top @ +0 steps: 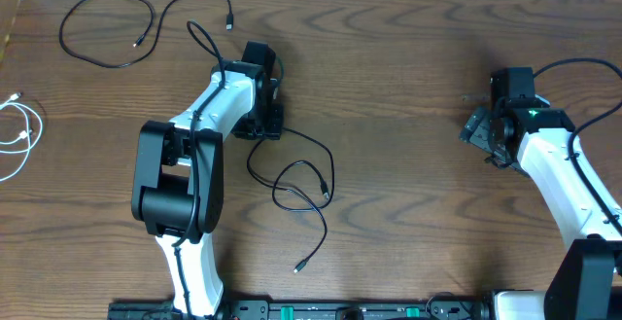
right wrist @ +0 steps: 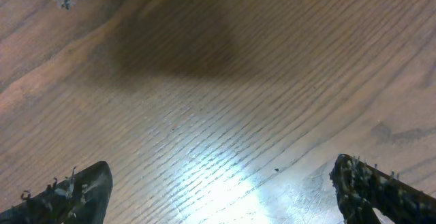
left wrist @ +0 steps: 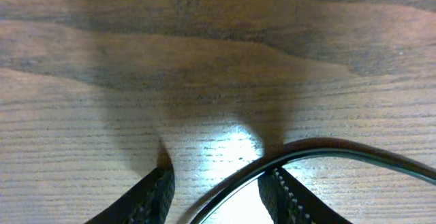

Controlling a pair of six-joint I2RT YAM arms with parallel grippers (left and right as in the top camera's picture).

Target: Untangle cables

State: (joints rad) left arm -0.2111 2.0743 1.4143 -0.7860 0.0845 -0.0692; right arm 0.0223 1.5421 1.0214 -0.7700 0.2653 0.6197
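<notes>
A black cable (top: 303, 179) lies in loose loops at the table's middle, its plug end near the front (top: 299, 267). My left gripper (top: 262, 125) is down at this cable's far end. In the left wrist view its fingers (left wrist: 218, 186) are apart and the black cable (left wrist: 327, 148) runs between them, close to the right finger. A second black cable (top: 107, 33) lies looped at the far left. A white cable (top: 24, 130) is coiled at the left edge. My right gripper (top: 483, 130) is wide open and empty over bare wood (right wrist: 221, 190).
The wooden table (top: 408, 48) has its far edge along the top of the overhead view. Thick black wires run along both arms (top: 583, 67). The arm bases stand at the front edge (top: 185, 281).
</notes>
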